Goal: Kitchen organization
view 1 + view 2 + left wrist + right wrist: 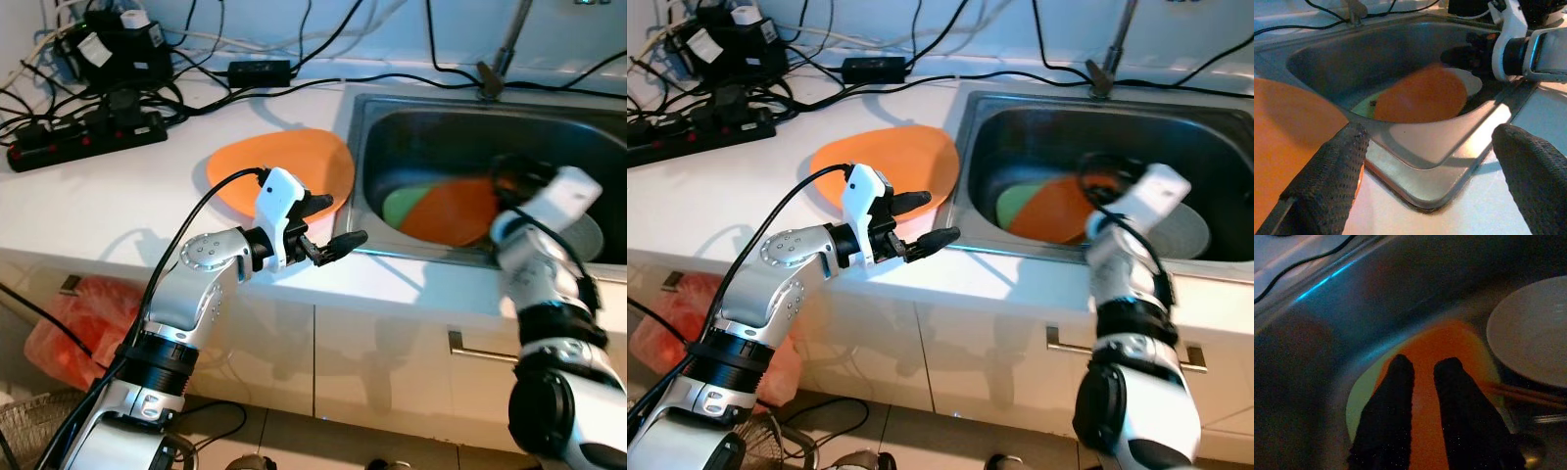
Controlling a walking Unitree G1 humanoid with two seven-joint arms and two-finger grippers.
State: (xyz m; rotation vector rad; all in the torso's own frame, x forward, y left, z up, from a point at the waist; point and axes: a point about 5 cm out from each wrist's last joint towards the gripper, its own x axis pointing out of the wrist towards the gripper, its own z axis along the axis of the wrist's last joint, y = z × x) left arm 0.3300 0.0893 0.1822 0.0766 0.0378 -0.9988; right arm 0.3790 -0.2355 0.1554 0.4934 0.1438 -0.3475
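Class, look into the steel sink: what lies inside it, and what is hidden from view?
Inside the steel sink: an orange plate overlapping a green plate, a white plate beside them. The orange plate covers most of the green one.

An orange plate (294,168) lies flat on the counter beside the sink. In the sink, another orange plate (453,211) overlaps a green one (402,204), near a white plate (1530,330).
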